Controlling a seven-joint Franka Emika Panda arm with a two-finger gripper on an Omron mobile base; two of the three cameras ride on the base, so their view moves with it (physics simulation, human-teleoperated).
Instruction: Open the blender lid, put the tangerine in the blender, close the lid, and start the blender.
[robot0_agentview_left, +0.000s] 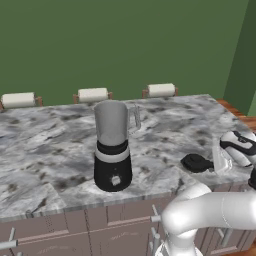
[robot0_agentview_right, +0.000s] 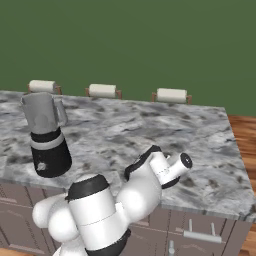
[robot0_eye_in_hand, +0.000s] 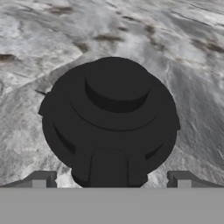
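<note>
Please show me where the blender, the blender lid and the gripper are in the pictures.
blender (robot0_agentview_left: 113, 145), left base view, on the band below the jar.
blender lid (robot0_eye_in_hand: 116, 87), hand view, on its raised knob.
gripper (robot0_eye_in_hand: 111, 181), hand view, midway between the two fingers.

A grey-and-white marbled counter (robot0_agentview_left: 60, 135) is stretching across the scene, its veined top running from the near edge back toward the far wall. Under its near edge, brown cabinet fronts (robot0_agentview_left: 75, 227) with pale bar handles are facing the viewer. Along the counter's far side, three stools with white cushions are standing in a row: the left stool (robot0_agentview_left: 18, 99), the middle stool (robot0_agentview_left: 93, 94) and the right stool (robot0_agentview_left: 161, 90), each showing bits of a brown wooden frame. Behind them a plain dark green wall (robot0_agentview_left: 125, 40) is filling the background. At the far right, a strip of reddish wooden floor (robot0_agentview_right: 245, 145) is showing beside the counter's end.
</note>
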